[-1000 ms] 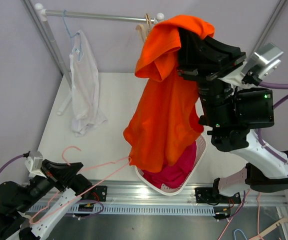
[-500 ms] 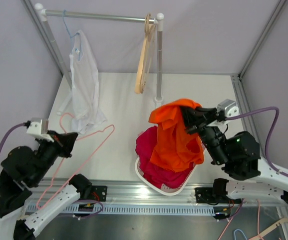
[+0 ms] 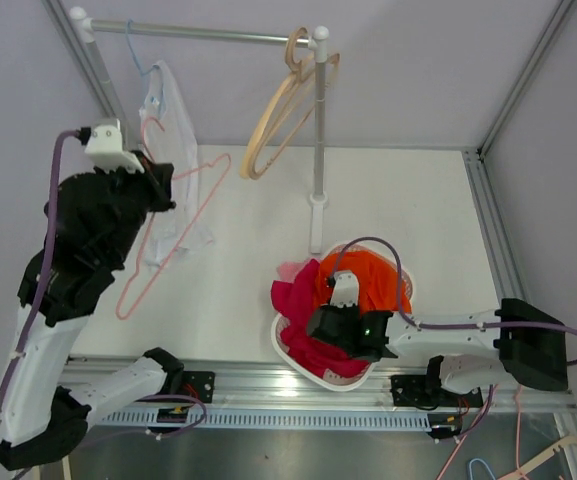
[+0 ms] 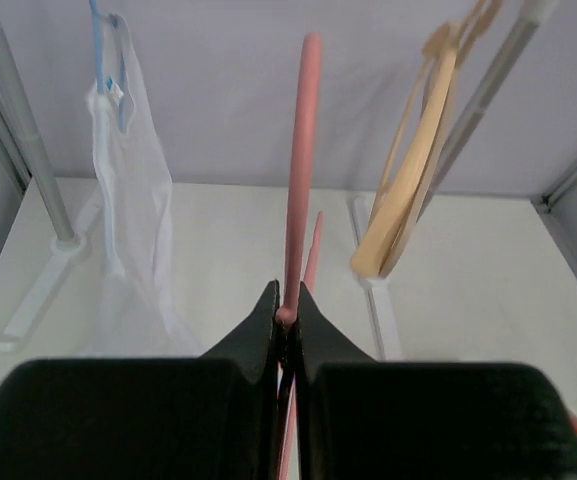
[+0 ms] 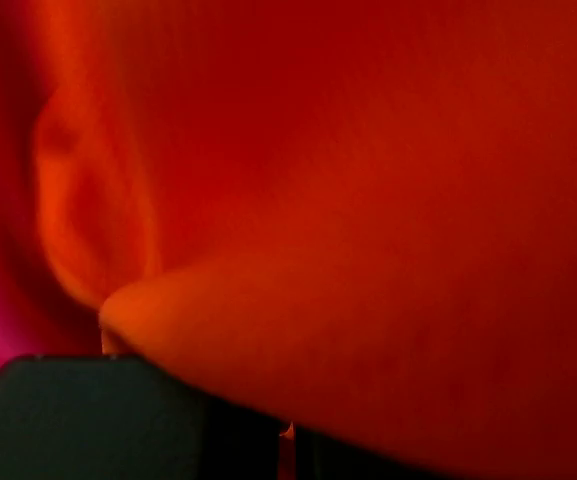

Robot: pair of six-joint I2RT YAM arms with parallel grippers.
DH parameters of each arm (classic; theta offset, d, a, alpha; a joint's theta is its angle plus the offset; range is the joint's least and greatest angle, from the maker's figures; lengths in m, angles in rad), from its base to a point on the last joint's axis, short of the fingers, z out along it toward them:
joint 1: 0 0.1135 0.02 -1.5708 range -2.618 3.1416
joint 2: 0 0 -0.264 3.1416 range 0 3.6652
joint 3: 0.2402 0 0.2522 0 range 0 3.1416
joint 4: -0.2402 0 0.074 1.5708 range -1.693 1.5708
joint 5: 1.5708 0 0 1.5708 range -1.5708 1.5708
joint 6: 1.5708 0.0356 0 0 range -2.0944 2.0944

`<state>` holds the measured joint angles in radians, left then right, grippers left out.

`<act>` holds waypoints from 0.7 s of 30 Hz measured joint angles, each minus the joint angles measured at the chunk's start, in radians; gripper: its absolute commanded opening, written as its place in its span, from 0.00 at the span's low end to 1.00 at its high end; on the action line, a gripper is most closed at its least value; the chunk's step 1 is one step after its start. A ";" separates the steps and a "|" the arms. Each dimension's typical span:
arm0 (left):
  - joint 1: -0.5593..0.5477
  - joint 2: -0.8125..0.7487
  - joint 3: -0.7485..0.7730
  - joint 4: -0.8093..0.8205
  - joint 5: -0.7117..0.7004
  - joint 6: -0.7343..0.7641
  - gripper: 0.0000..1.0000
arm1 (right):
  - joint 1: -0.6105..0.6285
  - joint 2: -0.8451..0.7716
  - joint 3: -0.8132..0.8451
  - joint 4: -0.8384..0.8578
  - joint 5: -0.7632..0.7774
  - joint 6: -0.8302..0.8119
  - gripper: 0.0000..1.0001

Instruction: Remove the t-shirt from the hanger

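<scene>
The orange t-shirt point(image 3: 373, 280) lies bunched in the white basket point(image 3: 286, 350) at the front of the table, off its hanger. My right gripper point(image 3: 336, 322) is down in the basket and shut on the orange t-shirt, which fills the right wrist view point(image 5: 368, 200); only a thin gap shows between the dark fingers point(image 5: 88, 420). My left gripper point(image 3: 158, 185) is raised high at the left, shut on the bare pink wire hanger point(image 3: 225, 160). In the left wrist view the pink hanger point(image 4: 303, 150) stands upright out of the closed left gripper point(image 4: 286, 300).
A magenta garment point(image 3: 293, 300) lies under the orange one in the basket. A white garment point(image 3: 168, 160) on a blue hanger and a bare wooden hanger point(image 3: 278, 120) hang from the rail point(image 3: 208, 33). The rack post point(image 3: 316, 140) stands mid-table. Spare hangers point(image 3: 558, 455) lie at the front right.
My right arm has dropped from high up down into the basket, carrying the orange t-shirt with it. My left arm has lifted the pink hanger from the front left up toward the rail.
</scene>
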<state>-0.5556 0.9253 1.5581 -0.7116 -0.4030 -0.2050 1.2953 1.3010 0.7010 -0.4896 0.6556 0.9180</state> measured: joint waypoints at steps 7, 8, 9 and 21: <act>0.170 0.198 0.192 0.083 0.089 0.030 0.01 | 0.009 0.030 -0.126 0.218 -0.010 0.143 0.00; 0.195 0.225 0.211 0.090 0.105 0.027 0.01 | 0.018 0.029 -0.121 0.206 0.002 0.156 0.00; 0.221 0.249 0.225 0.100 0.121 0.022 0.01 | 0.031 0.025 -0.109 0.185 0.018 0.168 0.06; 0.259 0.531 0.272 0.151 0.208 -0.027 0.01 | 0.116 -0.167 0.085 -0.226 0.058 0.213 0.76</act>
<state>-0.2966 1.4567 1.8297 -0.5602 -0.1955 -0.2317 1.4109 1.1339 0.7856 -0.7158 0.7132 1.1309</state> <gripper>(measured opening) 0.028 0.711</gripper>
